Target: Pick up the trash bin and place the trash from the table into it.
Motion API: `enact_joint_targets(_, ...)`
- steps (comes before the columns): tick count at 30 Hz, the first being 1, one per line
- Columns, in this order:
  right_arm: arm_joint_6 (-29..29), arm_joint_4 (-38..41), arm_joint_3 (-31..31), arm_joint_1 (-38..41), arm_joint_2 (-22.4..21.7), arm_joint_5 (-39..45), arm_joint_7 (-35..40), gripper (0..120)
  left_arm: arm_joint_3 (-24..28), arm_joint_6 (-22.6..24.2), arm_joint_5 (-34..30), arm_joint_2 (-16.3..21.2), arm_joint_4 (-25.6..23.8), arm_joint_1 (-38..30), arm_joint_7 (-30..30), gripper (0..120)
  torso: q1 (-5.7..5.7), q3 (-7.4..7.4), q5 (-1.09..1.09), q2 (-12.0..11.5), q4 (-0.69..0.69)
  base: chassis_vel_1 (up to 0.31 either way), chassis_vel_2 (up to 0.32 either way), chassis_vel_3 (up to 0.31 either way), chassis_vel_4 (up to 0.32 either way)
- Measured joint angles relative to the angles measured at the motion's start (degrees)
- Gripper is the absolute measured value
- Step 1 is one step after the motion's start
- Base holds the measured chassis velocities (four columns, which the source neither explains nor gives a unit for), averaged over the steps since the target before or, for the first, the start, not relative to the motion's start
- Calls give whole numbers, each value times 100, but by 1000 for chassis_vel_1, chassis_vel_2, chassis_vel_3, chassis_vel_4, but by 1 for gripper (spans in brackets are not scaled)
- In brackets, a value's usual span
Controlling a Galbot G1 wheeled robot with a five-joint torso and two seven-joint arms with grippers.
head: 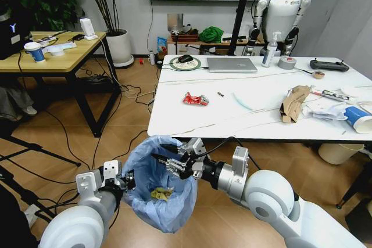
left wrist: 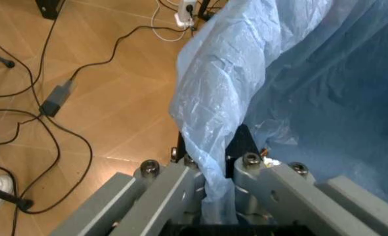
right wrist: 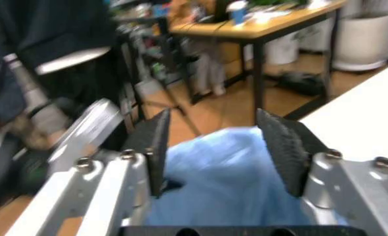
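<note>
Left gripper pinches the bin rim, right gripper hangs open above it, so keep the bin level under the counter edge before fetching the wrapper.

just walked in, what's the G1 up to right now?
Its left gripper is shut on the rim of the small round trash bin lined with a crinkly light-blue plastic bag, beside the white marble-look table. The right gripper hangs open and empty above the bin's mouth. A yellow crumpled wrapper lies inside; a red wrapper, torn brown cardboard and a blue-white paper cup remain on the table.
</note>
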Motion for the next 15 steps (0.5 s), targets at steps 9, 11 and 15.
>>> enact_joint_targets(9, -302, -605, 483, 873, 294, 634, 1959, 84, 24, 0, 28, 0, -65, 82, 7, 0, 0, 1, 0, 0, 0, 0, 0, 0, 0)
enact_joint_targets(11, -358, -857, 517, 1128, 388, 760, 2383, 90, 24, 0, 31, 1, -67, 103, 10, 0, 0, 1, -1, 0, 1, 0, 0, 0, 0)
enact_joint_targets(15, -425, -1494, 499, 1672, 655, 789, 3017, 99, 19, 0, 34, 11, -68, 137, 18, 0, 0, 1, -1, 0, 1, 0, 0, 0, 0)
